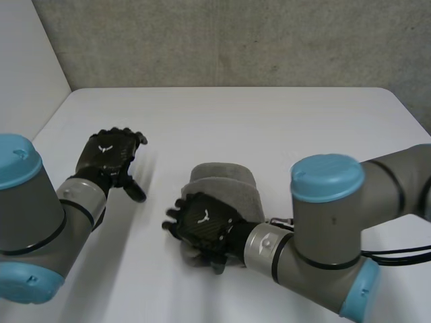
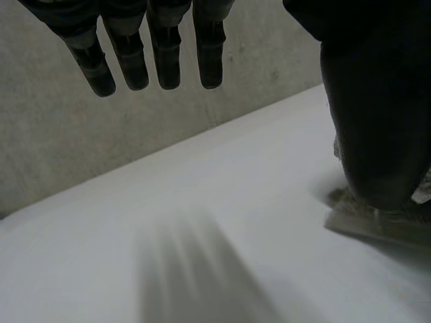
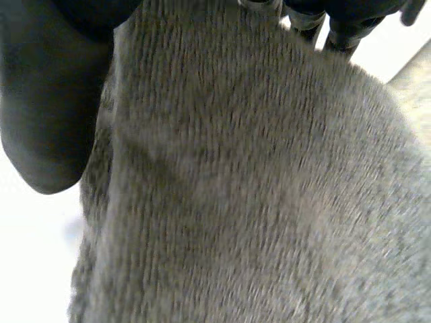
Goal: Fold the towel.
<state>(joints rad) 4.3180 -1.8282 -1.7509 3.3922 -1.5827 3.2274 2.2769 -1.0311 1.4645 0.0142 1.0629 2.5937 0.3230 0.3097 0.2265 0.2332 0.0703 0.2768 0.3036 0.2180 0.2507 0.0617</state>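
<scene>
A grey towel [image 1: 229, 185] lies folded into a small thick bundle on the white table [image 1: 269, 128], near the middle. My right hand [image 1: 205, 225] is on its near left end, fingers curled over the edge. In the right wrist view the towel [image 3: 256, 188] lies against the palm, between the thumb [image 3: 47, 101] and the fingertips [image 3: 337, 33]. My left hand [image 1: 108, 158] hovers over bare table left of the towel, holding nothing. Its fingers [image 2: 165, 60] hang straight, and a corner of the towel [image 2: 377, 225] shows beyond its thumb.
A grey wall [image 1: 236, 40] runs along the far side of the table. Bare table surface lies around the towel on all sides, widest to the far side and the left.
</scene>
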